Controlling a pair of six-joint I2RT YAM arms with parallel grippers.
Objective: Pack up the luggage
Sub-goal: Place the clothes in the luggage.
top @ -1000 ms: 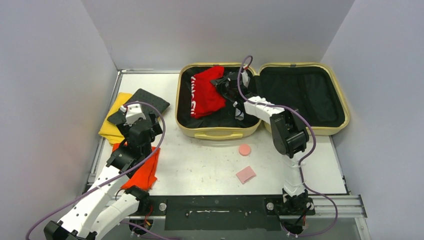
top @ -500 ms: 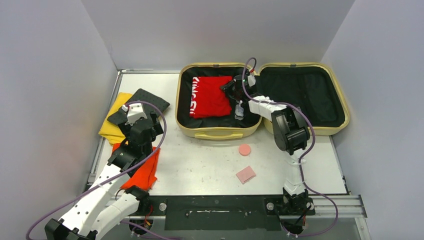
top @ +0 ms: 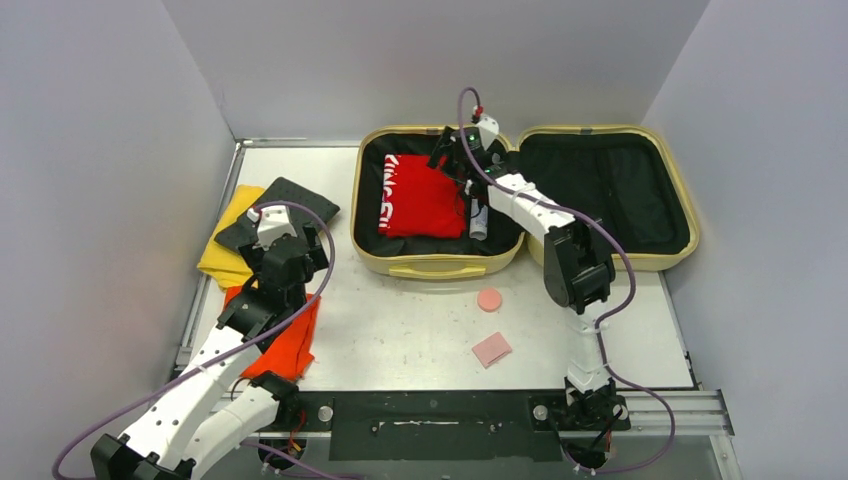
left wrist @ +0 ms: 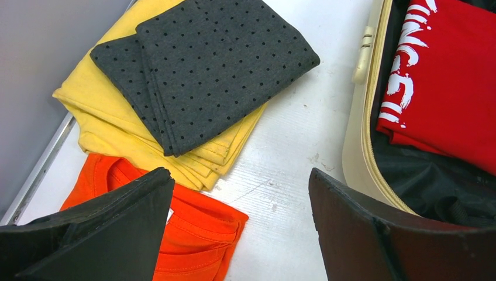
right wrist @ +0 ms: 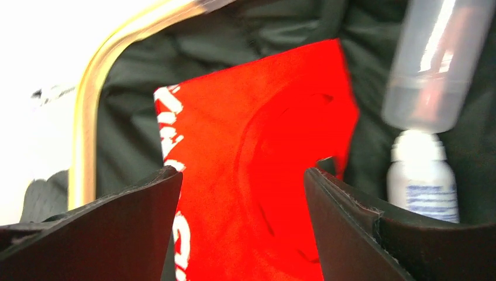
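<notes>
At the left of the table (top: 400,320), a yellow cloth (left wrist: 111,132) is seen with a grey dotted cloth (left wrist: 205,70) laid on it, and an orange shirt (left wrist: 196,234) lies just nearer, partly under the yellow one. The left gripper (left wrist: 240,181) is held above the bare table between these cloths and the luggage (top: 437,266). Its jaws are spread wide and nothing is held in them. In the left wrist view the luggage's left wall is seen just beyond the right-hand finger. The luggage is laid open at the far middle and right of the table, its two lined halves side by side. A folded red shirt (top: 420,195) lies flat in the left half. The right gripper (right wrist: 241,175) is held above that half, near its far rim. Its jaws are wide apart and empty, and the red shirt is seen between them. Whether the fingers touch the shirt cannot be told. Just right of the shirt, a clear bottle (right wrist: 436,70) and a white bottle (right wrist: 422,178) lie in the same half. The right half holds only its dark lining. On the table in front of the luggage, a pink disc (top: 489,299) and, nearer, a pink square (top: 491,349) are seen.
</notes>
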